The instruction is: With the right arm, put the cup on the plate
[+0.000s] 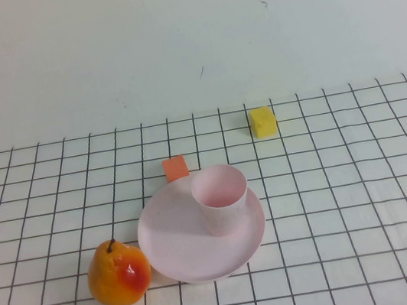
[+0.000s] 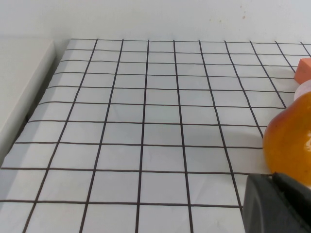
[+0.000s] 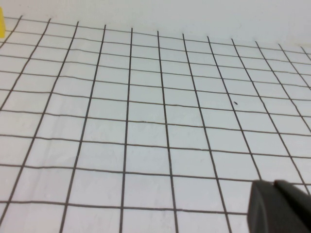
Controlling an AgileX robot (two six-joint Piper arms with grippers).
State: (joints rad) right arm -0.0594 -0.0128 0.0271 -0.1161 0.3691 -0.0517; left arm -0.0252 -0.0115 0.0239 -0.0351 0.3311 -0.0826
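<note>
Cup (image 1: 221, 198) is sitting upright on the plate (image 1: 173, 241), right of its centre. Looks light, stiff, slick; take it by the rim. Left hand (image 2: 279, 204) and right hand (image 3: 282, 206) are parking off-plate, fingers closed on nothing.

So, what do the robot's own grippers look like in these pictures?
Only a corner of each shows: the left gripper and the right gripper are black, matte, blocky parts with rounded edges. No cables or markings are visible, and neither arm appears in the high view.
</note>
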